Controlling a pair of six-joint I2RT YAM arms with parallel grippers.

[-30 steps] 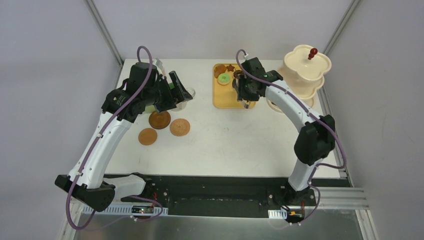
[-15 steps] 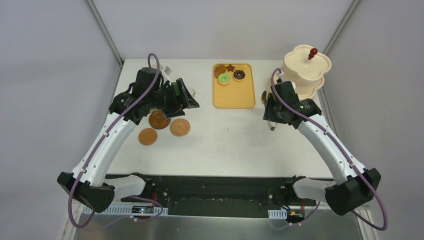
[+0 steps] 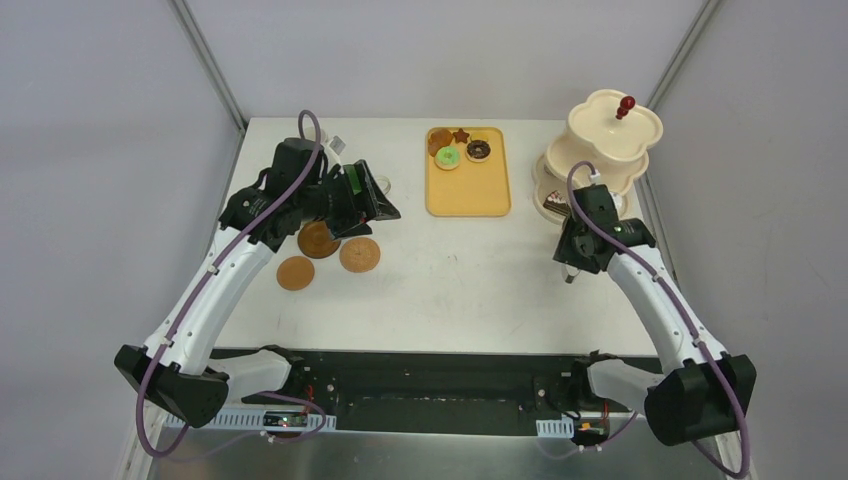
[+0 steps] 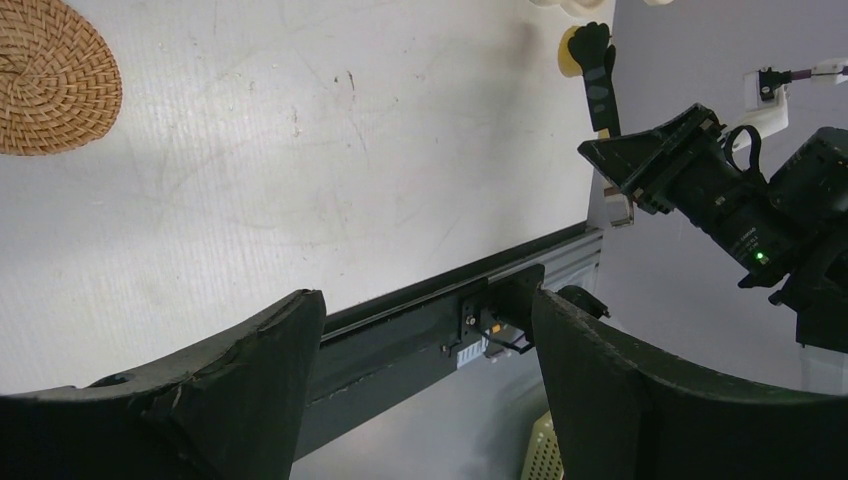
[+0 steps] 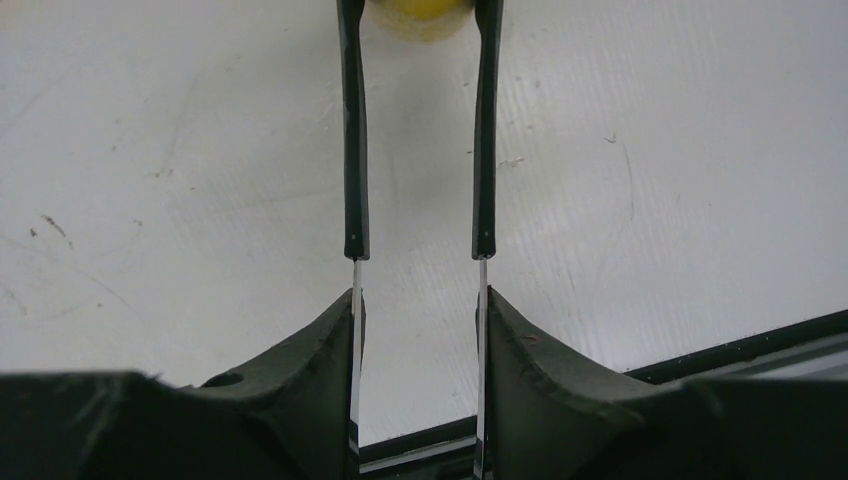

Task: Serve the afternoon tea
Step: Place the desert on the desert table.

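I've got the right fingers (image 5: 300, 370) clamped on the tongs (image 5: 352, 150), with a yellow pastry (image 5: 418, 10) at their tips, near the stand (image 3: 600, 135) at upper right. The left fingers (image 4: 250, 380) are apart and empty. More pastries (image 3: 447, 157) wait on the tray (image 3: 468, 200), and three coasters (image 3: 359, 254) sit bare.

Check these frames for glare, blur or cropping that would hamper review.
Top external: even soft light, sharp; glare only on the metal sheet at the bottom edge. Left wrist: coaster crisp; the left hand fills the foreground, its fingers dark and soft. Right wrist: tongs sharp, yellow pastry cropped by the top edge.
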